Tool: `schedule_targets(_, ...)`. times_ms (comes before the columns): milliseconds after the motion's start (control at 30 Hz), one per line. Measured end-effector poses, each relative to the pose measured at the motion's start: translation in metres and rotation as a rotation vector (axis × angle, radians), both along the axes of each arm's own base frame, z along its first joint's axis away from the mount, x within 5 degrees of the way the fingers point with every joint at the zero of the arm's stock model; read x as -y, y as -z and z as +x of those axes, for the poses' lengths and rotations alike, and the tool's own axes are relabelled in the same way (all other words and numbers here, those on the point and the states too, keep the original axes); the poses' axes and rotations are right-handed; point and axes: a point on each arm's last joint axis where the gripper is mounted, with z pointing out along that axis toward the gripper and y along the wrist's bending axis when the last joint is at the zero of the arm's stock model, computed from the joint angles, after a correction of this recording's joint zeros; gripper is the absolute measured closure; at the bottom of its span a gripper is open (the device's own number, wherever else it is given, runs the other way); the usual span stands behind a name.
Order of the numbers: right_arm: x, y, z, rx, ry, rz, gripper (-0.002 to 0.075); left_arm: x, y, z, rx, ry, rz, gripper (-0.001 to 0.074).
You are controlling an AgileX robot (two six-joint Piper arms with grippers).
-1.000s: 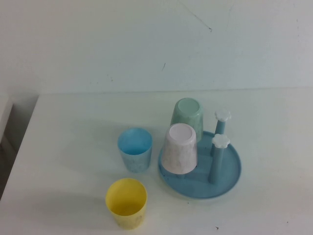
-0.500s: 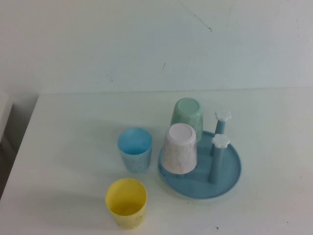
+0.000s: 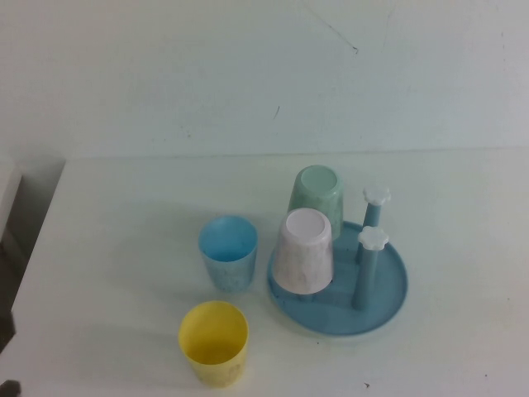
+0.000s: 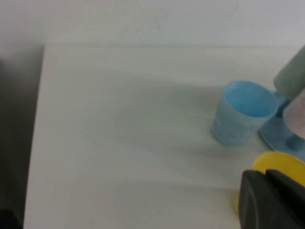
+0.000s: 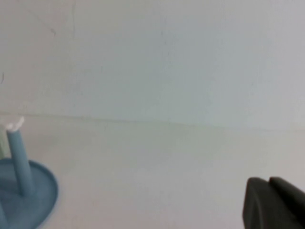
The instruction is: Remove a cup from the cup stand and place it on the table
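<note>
The pale pink cup (image 3: 304, 251) sits upside down on a peg of the round blue cup stand (image 3: 385, 302). It shows at the edge of the left wrist view (image 4: 296, 114). A mint-green cup (image 3: 315, 194) hangs upside down on a peg behind it. Two pegs with white caps (image 3: 373, 239) stand free. My left gripper (image 4: 270, 200) is shut and empty, high over the white table (image 3: 124, 215) near its front left corner, beside the yellow cup. Only its dark tip (image 3: 8, 389) shows in the high view. My right gripper (image 5: 272, 202) is shut and empty, to the right of the stand (image 5: 33, 200).
A light blue cup (image 3: 227, 252) stands upright on the table left of the stand. A yellow cup (image 3: 213, 343) stands upright in front of it, near the front edge. The table's left edge (image 3: 37, 248) drops off beside a grey wall.
A dark tip of my left gripper has come into the bottom left corner of the high view. The cups and stand have not moved.
</note>
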Motion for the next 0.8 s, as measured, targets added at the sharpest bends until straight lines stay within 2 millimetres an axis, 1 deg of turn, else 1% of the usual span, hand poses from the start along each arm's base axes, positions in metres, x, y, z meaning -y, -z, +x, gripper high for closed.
schedule_targets(133, -0.004, 0.001, 0.015, -0.129, -0.049, -0.011, 0.0729, 0.011, -0.015, 0.026, -0.147, 0.139, 0.049, 0.0738)
schedule_targets(267, -0.012, 0.01, 0.028, -0.249, -0.153, -0.025, 0.0729, 0.024, -0.025, 0.061, -0.248, 0.275, 0.039, 0.0738)
schedule_targets(433, -0.022, 0.018, 0.039, -0.334, -0.298, -0.069, 0.0729, 0.042, -0.042, 0.104, -0.274, 0.446, -0.026, 0.0738)
schedule_targets(533, -0.026, 0.021, 0.042, -0.352, -0.351, -0.092, 0.0729, 0.053, -0.047, 0.125, -0.269, 0.498, -0.011, 0.0738)
schedule_targets(600, -0.027, 0.022, 0.044, -0.363, -0.369, -0.097, 0.0729, 0.068, -0.049, 0.136, -0.273, 0.553, 0.027, 0.0738)
schedule_targets(667, -0.027, 0.023, 0.046, -0.368, -0.378, -0.107, 0.0729, 0.089, -0.049, 0.143, -0.294, 0.612, 0.07, 0.0738)
schedule_targets(800, -0.027, 0.023, 0.047, -0.372, -0.388, -0.123, 0.0729, 0.13, -0.045, 0.163, -0.359, 0.667, 0.17, 0.0738)
